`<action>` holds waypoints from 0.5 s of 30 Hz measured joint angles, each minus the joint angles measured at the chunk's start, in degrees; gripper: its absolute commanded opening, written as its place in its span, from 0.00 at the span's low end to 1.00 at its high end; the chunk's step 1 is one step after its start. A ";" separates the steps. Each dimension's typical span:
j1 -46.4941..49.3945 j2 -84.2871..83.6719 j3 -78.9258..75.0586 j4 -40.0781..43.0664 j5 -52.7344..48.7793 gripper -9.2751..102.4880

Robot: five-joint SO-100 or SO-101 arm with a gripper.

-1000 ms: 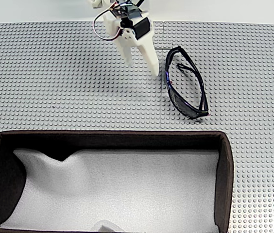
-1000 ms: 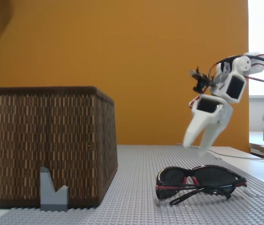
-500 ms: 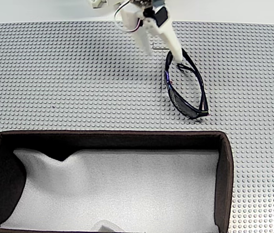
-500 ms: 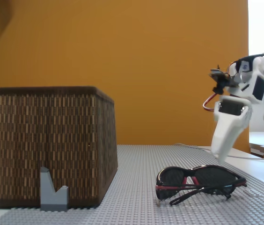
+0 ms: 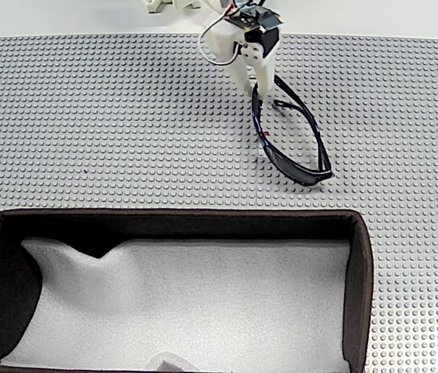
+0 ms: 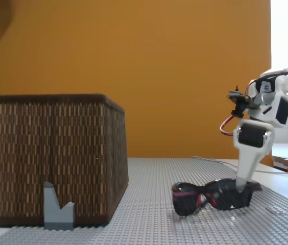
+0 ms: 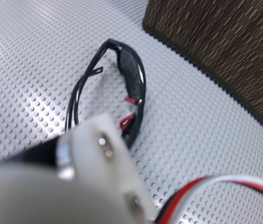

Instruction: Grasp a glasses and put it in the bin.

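The gripper is down at the far end of the glasses, its white fingers touching the frame — they seem to straddle it, but whether they are clamped on it I cannot tell. The glasses lie on the studded grey mat, tilted up at the front in the low fixed view, pink nose pads showing in the wrist view. The bin stands nearby — brown walls, white lining — apart from the glasses.
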 measured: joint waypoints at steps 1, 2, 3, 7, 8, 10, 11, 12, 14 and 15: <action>0.18 0.00 0.00 -0.09 0.44 0.08; 0.35 0.18 0.00 -0.18 0.35 0.08; 0.35 0.88 0.00 -0.18 0.18 0.08; 2.20 6.59 -2.81 1.05 -0.44 0.08; 2.90 8.88 -4.48 1.93 -0.62 0.08; 3.69 12.39 -7.03 2.99 -1.41 0.08; 4.39 13.71 -7.91 3.52 -2.02 0.08; 5.54 15.29 -9.05 3.87 -3.08 0.08; 7.29 17.84 -11.25 4.04 -3.69 0.08; 8.17 19.95 -11.95 3.43 -4.22 0.08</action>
